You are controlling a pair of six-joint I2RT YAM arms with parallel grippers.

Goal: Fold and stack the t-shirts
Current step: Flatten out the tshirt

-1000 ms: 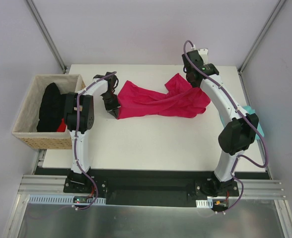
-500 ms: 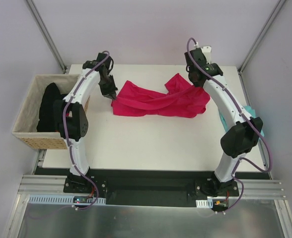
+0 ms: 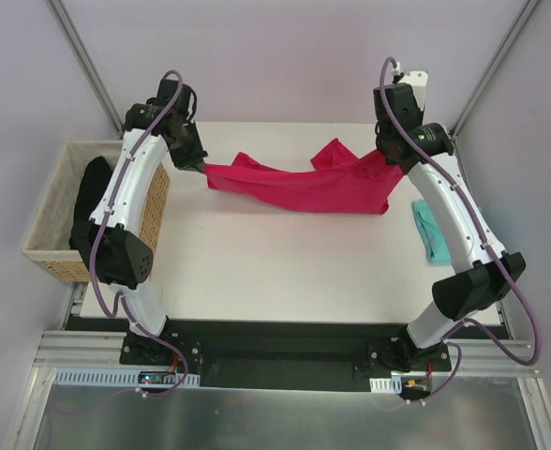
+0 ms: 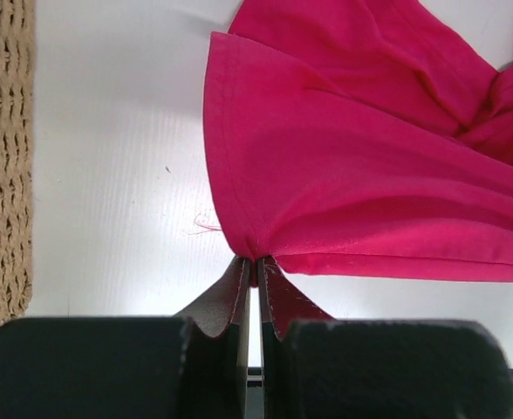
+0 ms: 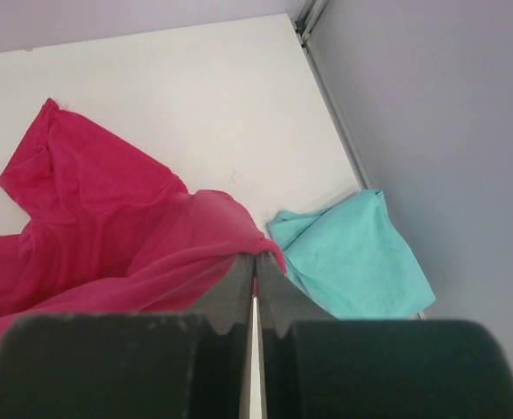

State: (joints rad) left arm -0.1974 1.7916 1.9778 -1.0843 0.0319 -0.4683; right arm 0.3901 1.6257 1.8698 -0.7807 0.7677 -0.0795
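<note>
Two arms, one shirt: which step is this? asks the desk.

Spreading, by the look of it, says the photographer. The crimson-pink t-shirt (image 3: 299, 187) is drawn out in a band that starts just beside the wicker basket (image 3: 154, 202), at its far corner, and runs away from it across the table (image 3: 275, 272). The left gripper (image 4: 255, 266), the one nearest the basket, has its fingers pressed together on a pinch of hem. The right gripper (image 5: 255, 262), well apart from the basket, is clamped the same way on the opposite edge, with only a sliver of cloth between its tips.

And the teal one? asks the desk.

The teal t-shirt (image 3: 432, 230) lies folded flat at the table edge farthest from the basket, beyond the right gripper, with nothing touching it.

What does the next move call for?

In my judgement, lifting both hands higher and drawing them apart, so the cloth hangs stretched between them. The middle is twisted and one sleeve is rucked, so it needs smoothing before any fold. Folding and stacking of the pink shirt are not yet begun.
</note>
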